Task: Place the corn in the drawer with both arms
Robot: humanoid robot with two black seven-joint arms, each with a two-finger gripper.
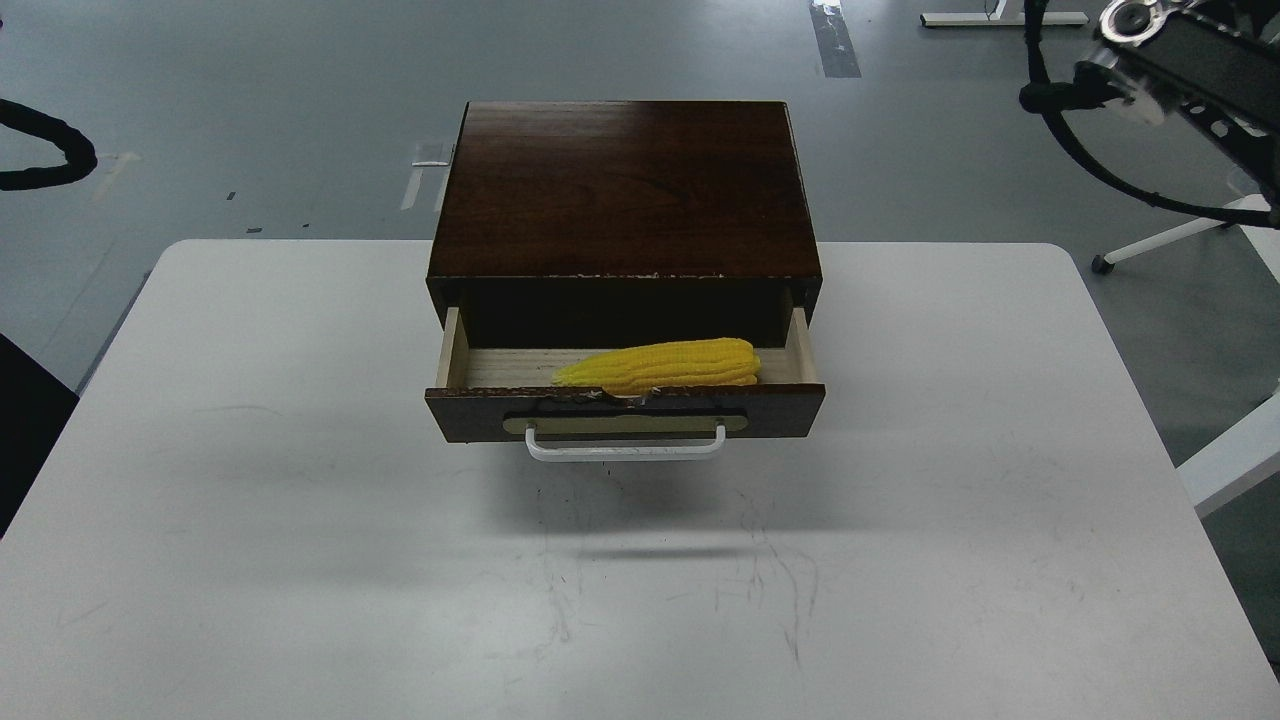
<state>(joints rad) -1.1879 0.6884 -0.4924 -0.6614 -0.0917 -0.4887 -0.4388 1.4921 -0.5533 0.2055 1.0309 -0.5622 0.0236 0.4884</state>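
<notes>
The yellow corn point(662, 364) lies on its side inside the open drawer point(625, 412), its pointed tip toward the left, just behind the chipped front edge. The drawer stands pulled out from the dark wooden casing point(622, 190), with its white bar handle point(625, 447) facing me. Only part of my right arm point(1170, 50) shows at the top right corner; its gripper is out of view. Of my left arm only a black cable loop point(45, 150) shows at the left edge; its gripper is out of view.
The casing sits at the back middle of a white table point(300, 500). Grey floor lies beyond, with a white frame point(1190, 235) and a white edge point(1235, 460) off the table's right side.
</notes>
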